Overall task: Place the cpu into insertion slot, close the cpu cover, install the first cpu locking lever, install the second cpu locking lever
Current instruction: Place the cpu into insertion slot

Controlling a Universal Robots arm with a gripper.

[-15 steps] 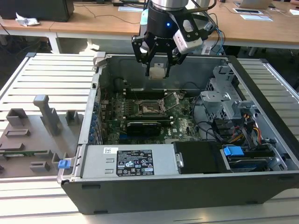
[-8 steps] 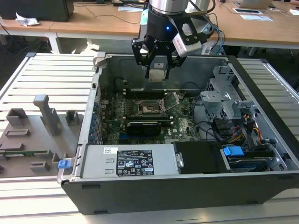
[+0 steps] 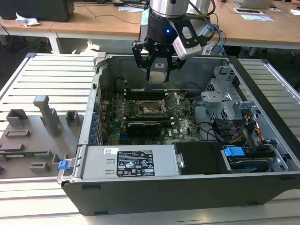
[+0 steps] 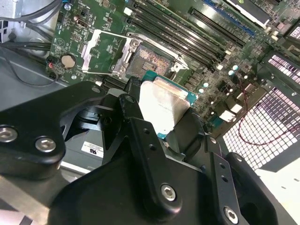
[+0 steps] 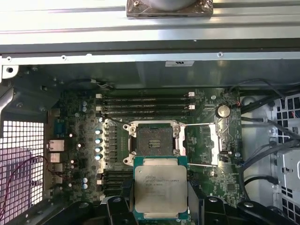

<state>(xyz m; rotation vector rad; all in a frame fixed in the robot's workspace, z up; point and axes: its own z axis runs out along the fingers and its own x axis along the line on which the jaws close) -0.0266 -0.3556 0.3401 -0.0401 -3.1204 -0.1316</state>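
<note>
My gripper (image 3: pixel 158 77) hangs over the open computer case, shut on the cpu (image 5: pixel 159 190), a flat square chip with a pale silver top and a green edge. Both wrist views show the cpu (image 4: pixel 164 108) between the black fingers (image 4: pixel 136 122), held in the air above the green motherboard (image 5: pixel 79 154). The insertion slot (image 5: pixel 152 143) is a bare dark square recess close beside the chip, with nothing in it. Beside the slot, the cpu cover (image 5: pixel 214 145) is swung open. In the exterior view the insertion slot (image 3: pixel 151 109) lies below the gripper, and the cpu cover (image 3: pixel 172 101) stands tilted up.
Long memory slots (image 5: pixel 145 107) run beside the socket. A black card (image 3: pixel 145 125) crosses the board. The grey case wall (image 3: pixel 96 93), a metal drive cage (image 3: pixel 225 101), cables (image 3: pixel 248 129) and the power supply (image 3: pixel 129 161) surround it. Grey fixtures (image 3: pixel 44 112) stand at the exterior view's left.
</note>
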